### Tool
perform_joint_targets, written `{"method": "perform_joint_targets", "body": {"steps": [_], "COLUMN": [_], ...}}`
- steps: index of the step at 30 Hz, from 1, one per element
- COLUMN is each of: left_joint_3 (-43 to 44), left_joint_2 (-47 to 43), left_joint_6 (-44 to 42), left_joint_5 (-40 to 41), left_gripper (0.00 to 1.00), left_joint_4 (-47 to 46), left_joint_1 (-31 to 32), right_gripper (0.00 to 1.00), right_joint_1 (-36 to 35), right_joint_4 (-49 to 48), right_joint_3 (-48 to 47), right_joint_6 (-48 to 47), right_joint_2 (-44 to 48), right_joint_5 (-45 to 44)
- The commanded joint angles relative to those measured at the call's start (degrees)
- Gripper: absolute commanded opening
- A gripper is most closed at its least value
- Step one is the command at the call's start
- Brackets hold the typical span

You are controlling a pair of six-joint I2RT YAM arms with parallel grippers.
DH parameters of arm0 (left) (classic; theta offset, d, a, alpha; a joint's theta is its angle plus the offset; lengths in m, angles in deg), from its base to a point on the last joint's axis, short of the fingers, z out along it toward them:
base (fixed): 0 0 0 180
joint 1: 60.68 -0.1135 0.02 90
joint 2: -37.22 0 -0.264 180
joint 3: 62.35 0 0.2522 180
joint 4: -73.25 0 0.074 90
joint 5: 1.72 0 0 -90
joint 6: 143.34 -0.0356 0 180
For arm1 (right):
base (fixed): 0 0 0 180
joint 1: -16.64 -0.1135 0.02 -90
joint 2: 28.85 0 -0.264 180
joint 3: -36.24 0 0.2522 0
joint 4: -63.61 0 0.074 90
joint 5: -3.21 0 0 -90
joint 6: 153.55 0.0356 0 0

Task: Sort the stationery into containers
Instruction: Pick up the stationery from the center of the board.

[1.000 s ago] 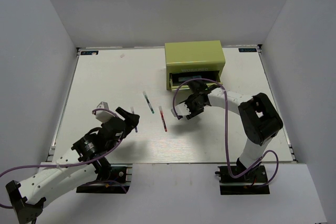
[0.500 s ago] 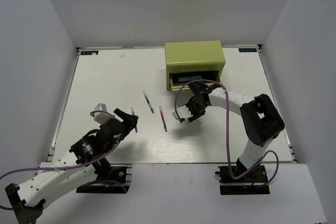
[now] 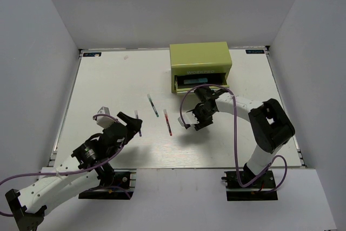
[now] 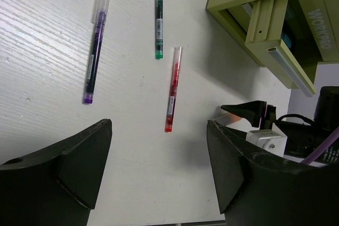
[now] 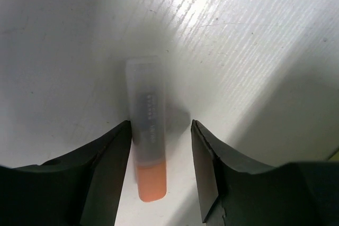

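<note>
My right gripper (image 3: 190,121) is open and low over the table, its jaws either side of a white pen with an orange tip (image 5: 147,130). The pen lies flat against the left finger (image 5: 114,168), with a gap to the right one. The top view hides this pen under the gripper. A purple pen (image 4: 94,51), a green pen (image 4: 158,17) and a red pen (image 4: 171,91) lie apart on the table. My left gripper (image 3: 132,121) is open and empty, hovering beside the purple pen (image 3: 138,123). The olive drawer chest (image 3: 200,58) stands at the back.
The chest's drawer (image 3: 201,81) is pulled out toward the arms, with something light blue inside. The drawer front (image 4: 275,51) sticks out just behind my right arm. White walls close in the table (image 3: 108,79) on three sides.
My right gripper has shifted a little toward the near edge and settled around the orange-tipped pen. The left arm and the three other pens have hardly moved.
</note>
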Motion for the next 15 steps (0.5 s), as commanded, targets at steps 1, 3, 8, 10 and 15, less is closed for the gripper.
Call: {"method": "perform_joint_targets", "body": {"steps": [1, 3, 8, 10, 15], "left_joint_3": [-0.39, -0.39, -0.39, -0.39, -0.39], "left_joint_2": [-0.32, -0.32, -0.32, -0.32, -0.32], "left_joint_6": [0.76, 0.76, 0.76, 0.76, 0.76], "left_joint_5": [0.92, 0.92, 0.39, 0.39, 0.39], "left_gripper": [0.82, 0.82, 0.82, 0.82, 0.82], "left_joint_4": [0.7, 0.7, 0.08, 0.08, 0.61], "left_joint_1": [-0.1, -0.1, -0.1, -0.1, -0.1], "right_gripper": [0.55, 0.55, 0.54, 0.54, 0.48], "right_joint_1": [-0.29, -0.29, -0.29, -0.2, -0.38], "right_joint_4": [6.53, 4.42, 3.8, 5.46, 8.37], "right_joint_3": [2.29, 2.82, 3.61, 3.26, 3.52], "right_joint_6": [3.61, 3.35, 3.35, 3.26, 3.08], "right_joint_2": [-1.56, -0.14, 1.01, -0.04, -4.0], "right_joint_5": [1.52, 2.58, 2.67, 2.49, 1.18]}}
